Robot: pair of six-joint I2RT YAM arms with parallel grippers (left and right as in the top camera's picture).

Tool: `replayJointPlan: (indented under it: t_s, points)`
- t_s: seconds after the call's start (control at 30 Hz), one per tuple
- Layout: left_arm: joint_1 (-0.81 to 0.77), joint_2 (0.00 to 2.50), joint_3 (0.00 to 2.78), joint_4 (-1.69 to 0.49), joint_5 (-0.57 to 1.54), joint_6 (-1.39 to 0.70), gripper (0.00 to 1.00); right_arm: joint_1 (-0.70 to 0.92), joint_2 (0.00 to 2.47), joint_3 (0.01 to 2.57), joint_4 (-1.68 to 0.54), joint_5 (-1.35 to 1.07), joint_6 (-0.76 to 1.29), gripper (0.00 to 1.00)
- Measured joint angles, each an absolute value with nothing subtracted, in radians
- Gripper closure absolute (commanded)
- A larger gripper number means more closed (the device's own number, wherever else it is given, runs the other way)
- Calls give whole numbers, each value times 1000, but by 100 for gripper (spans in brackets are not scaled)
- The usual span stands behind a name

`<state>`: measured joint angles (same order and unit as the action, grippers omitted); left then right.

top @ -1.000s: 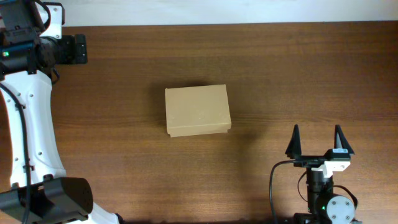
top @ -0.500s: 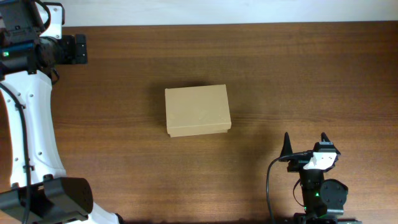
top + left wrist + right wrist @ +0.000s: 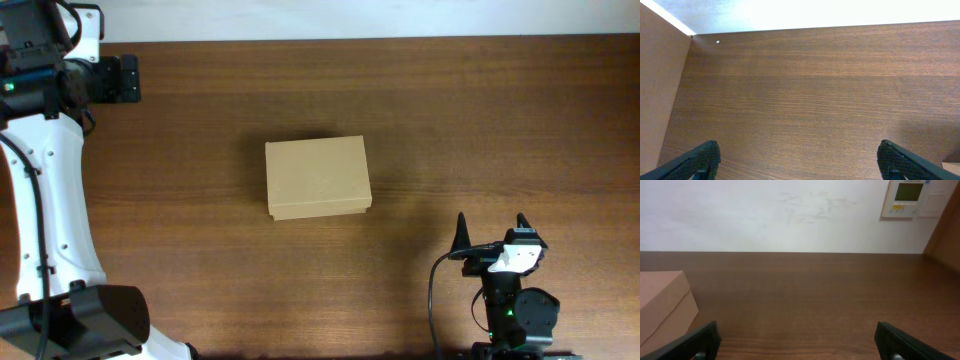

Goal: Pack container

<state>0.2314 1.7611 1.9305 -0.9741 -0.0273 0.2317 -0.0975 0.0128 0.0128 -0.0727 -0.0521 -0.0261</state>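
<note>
The container (image 3: 318, 178) is a plain brown cardboard box with its lid down, lying flat in the middle of the wooden table. Its near corner shows at the left of the right wrist view (image 3: 660, 305). My right gripper (image 3: 490, 232) is open and empty near the table's front edge, to the right of and in front of the box, apart from it. Its fingertips sit wide apart in the right wrist view (image 3: 802, 342). My left gripper (image 3: 800, 162) is open and empty over bare table. The left arm (image 3: 100, 80) is at the far back left, well away from the box.
The white left arm column (image 3: 50, 200) runs down the table's left side. A brown side panel (image 3: 660, 90) stands at the table's left end. A white wall with a control panel (image 3: 910, 197) lies behind the table's far edge.
The right gripper has shifted a little to the left and turned slightly since a second ago, then stayed still. The box and left arm have not moved.
</note>
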Motion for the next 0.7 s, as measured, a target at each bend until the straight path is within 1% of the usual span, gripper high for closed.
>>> replayJointPlan:
  t_s: [0.4, 0.57, 0.63, 0.7]
  points:
    - [211, 1736, 1930, -977, -28, 232, 0, -97, 13, 13, -72, -52, -26, 1]
    - [124, 1610, 1905, -961, -34, 232, 1, -97, 13, 13, -72, -52, -26, 1]
    - [74, 1531, 1872, -920, -33, 232, 0, -97, 13, 13, -73, -52, -26, 1]
    - [12, 1433, 1809, -821, -33, 232, 0, -97, 13, 13, -73, -52, -27, 1]
